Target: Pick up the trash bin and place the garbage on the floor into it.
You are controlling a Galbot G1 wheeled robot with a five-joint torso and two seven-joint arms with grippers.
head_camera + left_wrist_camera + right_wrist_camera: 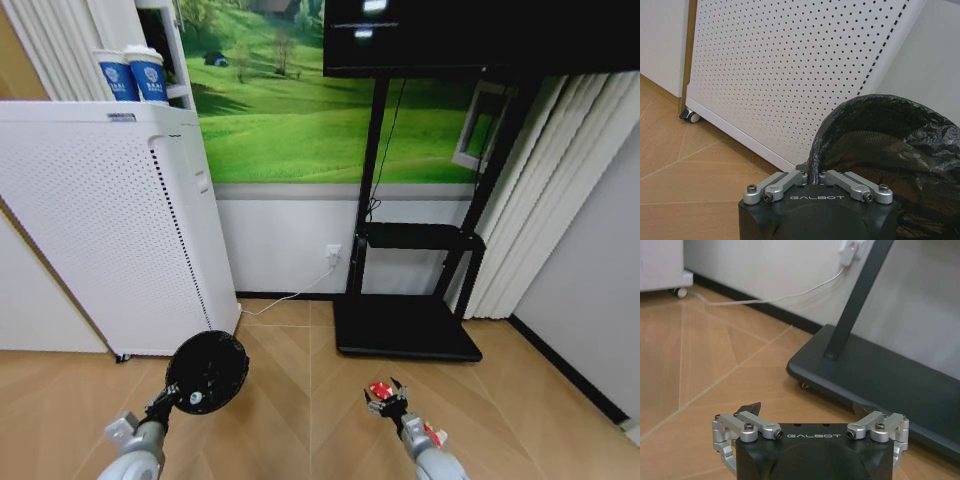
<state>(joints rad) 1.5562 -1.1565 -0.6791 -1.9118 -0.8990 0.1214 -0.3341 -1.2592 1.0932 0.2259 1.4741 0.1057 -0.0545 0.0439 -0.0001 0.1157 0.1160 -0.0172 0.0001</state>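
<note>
Head view: left gripper (168, 398) lifts trash bin (207, 371) by rim, tilted, above floor (300, 420); right gripper (388, 398) spread beside red scrap (380, 388).
Left wrist view: fingers (790, 179) pinch bin rim, bin cut off.
Right wrist view: fingers (749, 408) spread, nothing between; scrap hidden.

Light tan wood floor (300, 420) laid in chevron, edged by a dark skirting strip (570, 375). Tall white perforated appliance on casters (110, 230) at left, two blue-and-white paper cups (132, 75) behind its top. Green meadow mural (290, 110) across the back wall, white panel below with a socket and white cable (330, 258). Black metal screen stand (410, 320) at centre, pale pleated curtains (540, 200) to the right.
</note>
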